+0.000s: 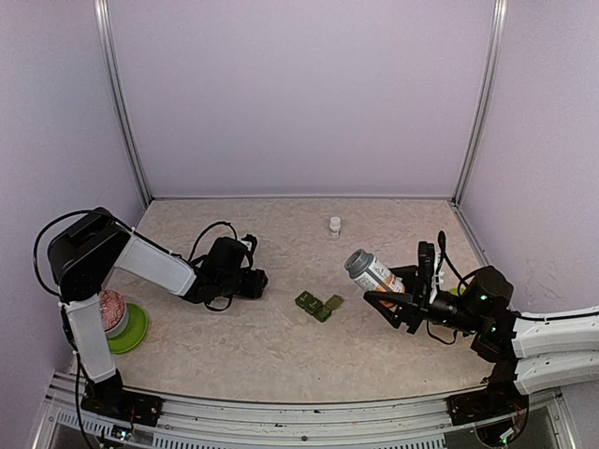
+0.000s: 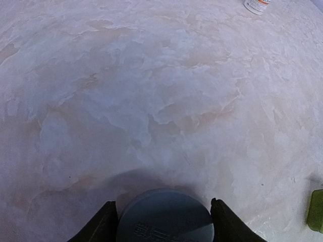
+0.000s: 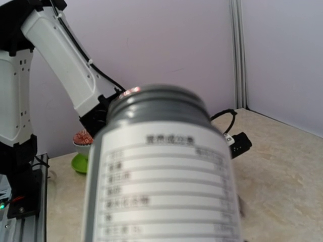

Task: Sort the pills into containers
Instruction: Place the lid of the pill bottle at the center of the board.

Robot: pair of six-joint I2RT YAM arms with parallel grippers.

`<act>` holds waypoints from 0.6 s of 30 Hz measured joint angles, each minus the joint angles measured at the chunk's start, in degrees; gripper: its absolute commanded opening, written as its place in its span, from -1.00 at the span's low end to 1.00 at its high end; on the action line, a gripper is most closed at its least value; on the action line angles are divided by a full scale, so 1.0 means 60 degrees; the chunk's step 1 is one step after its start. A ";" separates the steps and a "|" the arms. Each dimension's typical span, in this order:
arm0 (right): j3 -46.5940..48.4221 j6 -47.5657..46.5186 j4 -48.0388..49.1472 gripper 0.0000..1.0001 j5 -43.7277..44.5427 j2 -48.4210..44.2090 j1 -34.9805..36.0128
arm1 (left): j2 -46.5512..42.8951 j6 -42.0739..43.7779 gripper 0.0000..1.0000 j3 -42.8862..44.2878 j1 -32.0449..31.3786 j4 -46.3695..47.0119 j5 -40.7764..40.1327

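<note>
The dark olive-green pill box (image 1: 318, 305) lies mid-table with a lid flipped open; its edge shows in the left wrist view (image 2: 316, 210). My right gripper (image 1: 398, 297) is shut on a grey pill bottle (image 1: 370, 270) with a white label, held above the table, tilted, its open mouth toward the left. The bottle fills the right wrist view (image 3: 161, 171) and hides the fingers. My left gripper (image 1: 255, 281) is low over the table left of the box, opening around the bottle's grey round cap (image 2: 165, 217). No loose pills show.
A small white bottle (image 1: 334, 225) stands at the back centre, also in the left wrist view (image 2: 257, 5). A lime-green bowl (image 1: 131, 329) holding a red-and-white cup stands at the left by the left arm's base. Enclosure walls ring the table.
</note>
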 measured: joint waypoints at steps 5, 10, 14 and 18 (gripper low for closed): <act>-0.0007 0.0029 0.0073 -0.60 -0.0004 0.0000 0.0000 | 0.0029 0.0055 0.43 0.0051 -0.0022 -0.0015 -0.0098; -0.0091 0.0066 0.0095 -0.60 0.0000 0.0000 0.0000 | 0.0025 0.0095 0.68 0.0080 -0.0036 -0.0073 -0.0168; -0.0219 0.0142 0.0109 -0.60 0.0011 -0.0022 0.0000 | -0.0106 0.0102 0.86 0.0087 -0.0044 -0.0240 -0.0168; -0.0437 0.0171 0.0157 -0.59 0.0033 -0.0164 0.0000 | -0.0444 0.0113 0.97 0.0091 -0.0058 -0.0361 -0.0062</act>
